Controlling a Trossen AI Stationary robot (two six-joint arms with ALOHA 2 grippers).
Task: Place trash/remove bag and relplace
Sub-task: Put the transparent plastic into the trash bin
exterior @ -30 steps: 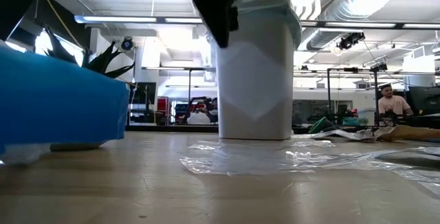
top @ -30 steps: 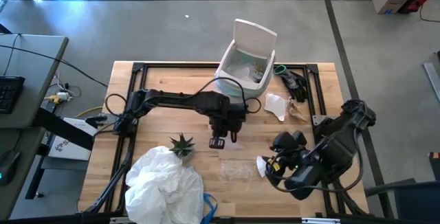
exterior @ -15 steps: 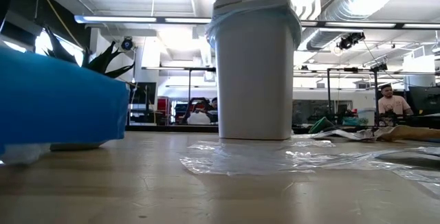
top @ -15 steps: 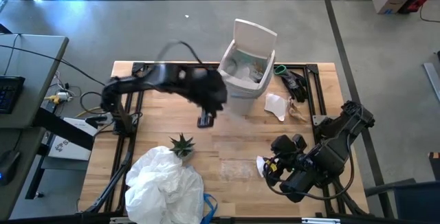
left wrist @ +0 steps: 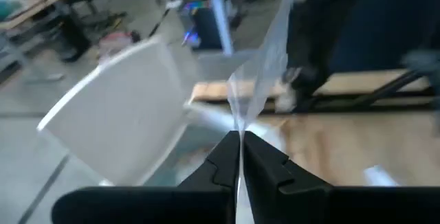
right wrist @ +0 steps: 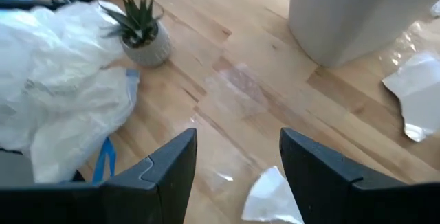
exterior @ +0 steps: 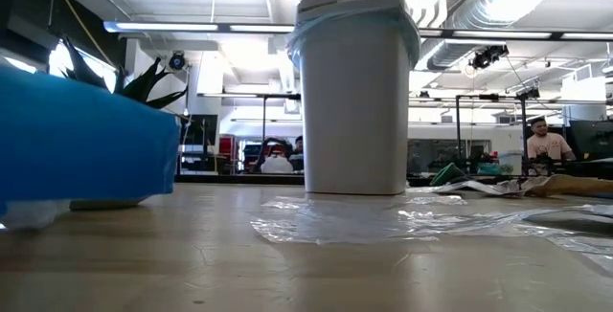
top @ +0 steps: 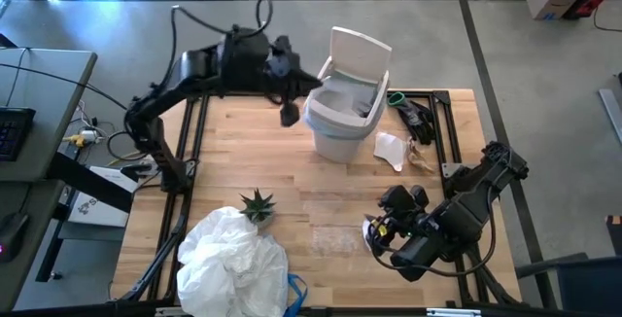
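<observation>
The white bin (top: 342, 113) stands at the table's far middle with its lid (left wrist: 117, 114) tipped open and the light-blue bag (exterior: 354, 15) showing at its rim. My left gripper (top: 289, 115) hangs high beside the bin's left side, shut on a clear plastic wrapper (left wrist: 261, 66). Near the table's right front, my right gripper (right wrist: 237, 148) stands open above a white paper scrap (right wrist: 271, 196) without touching it. Another clear wrapper (right wrist: 234, 86) lies flat on the wood. White paper (top: 391, 149) and brown paper pieces (top: 421, 157) lie right of the bin. My left gripper pinches the clear wrapper's lower edge (left wrist: 238, 124) between its two shut fingers. The film stands up and away from the fingertips (left wrist: 223, 159) as a thin sheet, lifted clear of the table. How many layers are caught does not show.
A small green spiky plant (top: 258, 203) in a pot stands left of the middle. A big heap of white plastic with a blue strap (top: 233, 264) fills the near left. Dark tools (top: 413, 115) lie at the far right. A black frame (top: 185, 132) edges the table.
My left gripper has risen from the middle of the table and swung toward the far edge, ending high beside the bin's left side. It has tipped from pointing down to nearly level and stayed shut. It has left the low view.
</observation>
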